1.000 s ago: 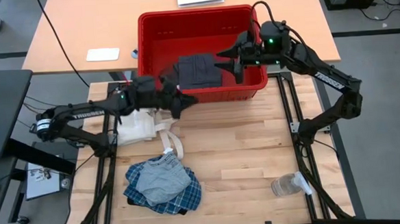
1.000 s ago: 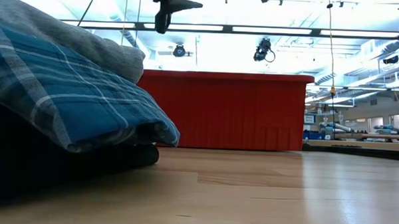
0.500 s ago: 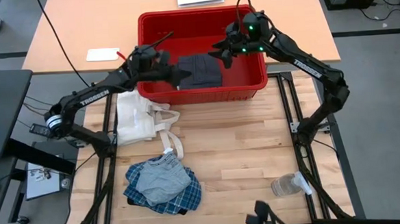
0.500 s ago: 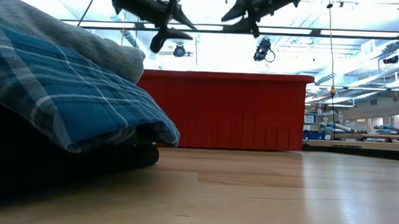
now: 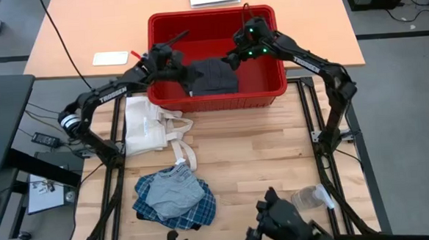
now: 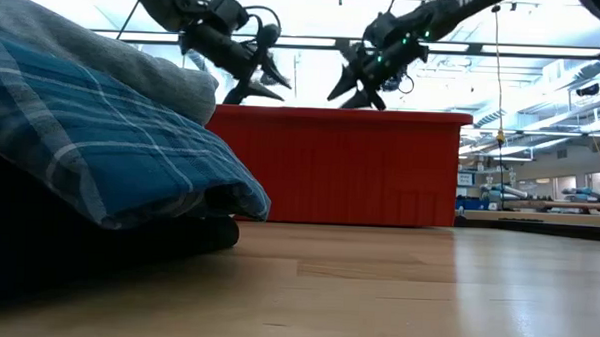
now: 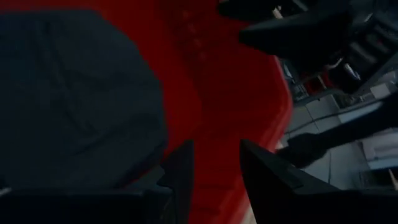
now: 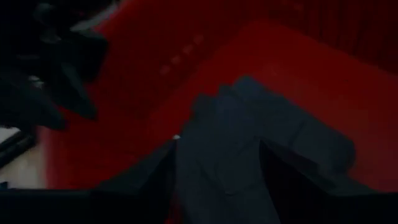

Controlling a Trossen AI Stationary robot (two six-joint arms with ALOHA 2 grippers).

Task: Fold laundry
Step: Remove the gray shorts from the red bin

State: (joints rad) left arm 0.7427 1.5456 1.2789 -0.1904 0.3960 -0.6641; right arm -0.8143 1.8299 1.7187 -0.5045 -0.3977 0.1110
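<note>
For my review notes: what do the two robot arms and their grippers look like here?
Both arms are dark, slim and jointed. The left arm carries white lettering along one link, a pale band near its base and a red tag by the wrist. The right arm shows green lights near its wrist. The left gripper has two dark tapering fingers.

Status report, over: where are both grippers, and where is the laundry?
Left gripper and right gripper open, above red bin, flanking dark garment. Plaid shirt heaped on table. Tote bag beside bin.
</note>
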